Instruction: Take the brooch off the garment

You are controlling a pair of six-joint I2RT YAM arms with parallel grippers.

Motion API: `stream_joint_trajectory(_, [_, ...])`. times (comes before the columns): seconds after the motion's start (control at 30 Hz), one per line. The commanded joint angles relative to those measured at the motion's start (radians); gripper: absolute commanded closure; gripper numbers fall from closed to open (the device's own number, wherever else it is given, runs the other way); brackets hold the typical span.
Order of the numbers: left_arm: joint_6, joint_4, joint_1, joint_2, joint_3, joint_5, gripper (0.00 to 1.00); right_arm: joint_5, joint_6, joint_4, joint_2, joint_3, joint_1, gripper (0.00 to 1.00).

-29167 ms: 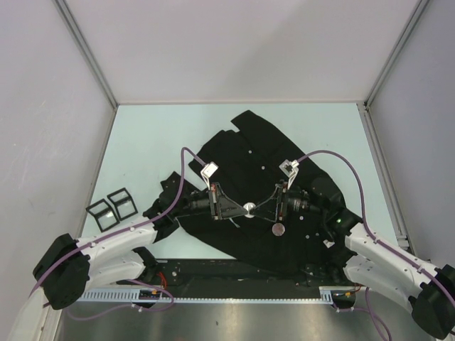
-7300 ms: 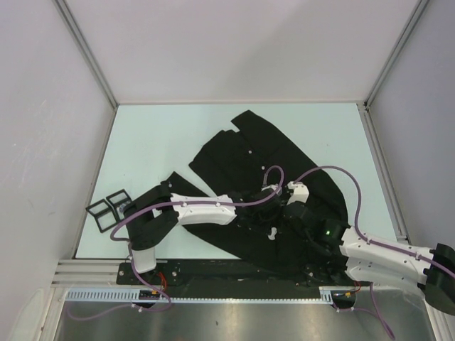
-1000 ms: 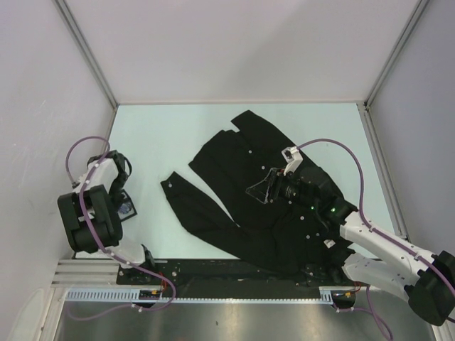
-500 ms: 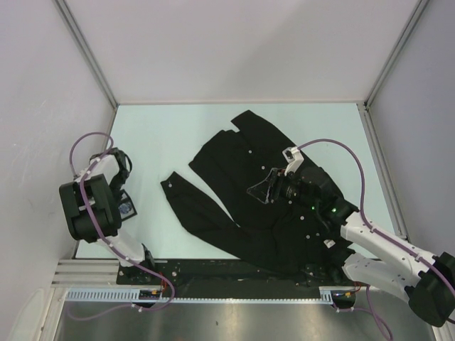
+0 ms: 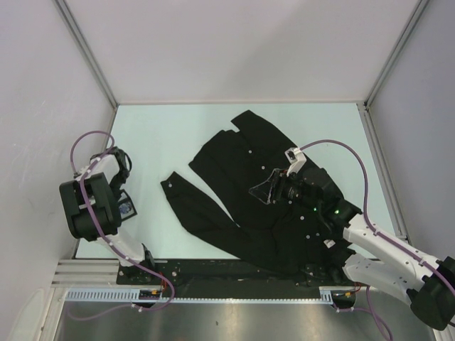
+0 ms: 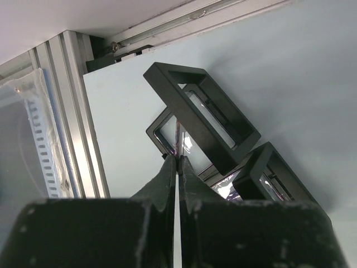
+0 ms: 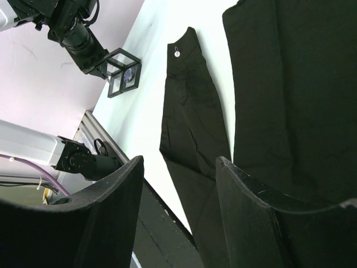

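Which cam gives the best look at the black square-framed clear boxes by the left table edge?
Left wrist: the black square-framed clear boxes fill the frame, right beyond the shut left gripper. Top external shows only a corner, the rest hidden. Right wrist shows them small and far.

Black garment [image 5: 234,160], white buttons [image 7: 176,53], pale mint table [image 5: 163,135], black cases [image 6: 203,120].

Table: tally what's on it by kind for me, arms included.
Garment: 1
Black frame boxes: 2
Robot arms: 2
Total: 5
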Motion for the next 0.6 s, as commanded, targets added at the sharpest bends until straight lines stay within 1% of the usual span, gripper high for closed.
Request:
stream_joint_trajectory(0.0, [0.004,0.006,0.014,0.009,0.003,-0.036,1.0,0.009,-0.011,0.017,-0.018,0.035,-0.004,0.41])
stream_joint_trajectory(0.3, [-0.007,0.005,0.031,0.011,-0.01,-0.036,0.99,0.017,-0.011,0.016,-0.021,0.03,0.001,0.42])
stream_joint_trajectory(0.37, [-0.004,0.009,0.034,0.009,-0.011,-0.035,0.98,0.014,-0.009,0.019,-0.02,0.029,0.002,0.42])
stream_joint_trajectory(0.4, [-0.004,0.013,0.031,0.014,-0.011,-0.035,0.95,0.014,-0.008,0.02,-0.018,0.029,0.002,0.42])
stream_joint_trajectory(0.53, [0.001,0.014,0.037,0.023,-0.008,-0.032,0.94,0.015,-0.008,0.022,-0.02,0.027,0.004,0.41])
stream_joint_trajectory(0.57, [0.001,0.014,0.037,0.026,-0.007,-0.033,0.92,0.015,-0.008,0.02,-0.023,0.026,0.002,0.41])
